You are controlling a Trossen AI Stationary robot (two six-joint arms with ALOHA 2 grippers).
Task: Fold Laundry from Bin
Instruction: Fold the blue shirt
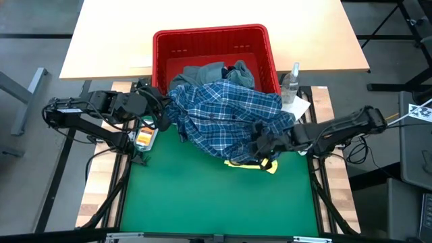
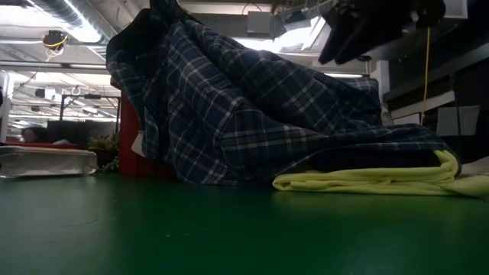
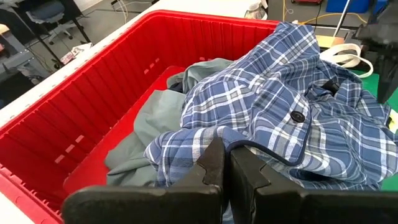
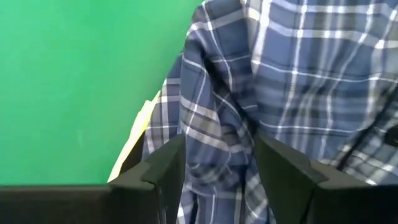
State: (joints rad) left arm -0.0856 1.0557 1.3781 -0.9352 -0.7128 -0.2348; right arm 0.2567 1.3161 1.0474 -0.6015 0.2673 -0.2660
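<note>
One gripper pinches the shirt [image 1: 226, 111]: left gripper [image 3: 225, 163] at the bin [image 1: 160, 54] rim, right gripper [image 4: 219, 163] open over it mid-bench, likely to drag it out over the yellow garment [image 2: 367, 180].

The high view looks straight down on the whole table [image 1: 202, 202]. The low view sits at tabletop level, close to the plaid shirt [image 2: 252, 114]. Each wrist view looks past its own fingers [image 3: 214, 165] at that same shirt, very near.

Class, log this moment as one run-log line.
left gripper: shut on plaid shirt | right gripper: open at plaid shirt | bin: holds garments
</note>
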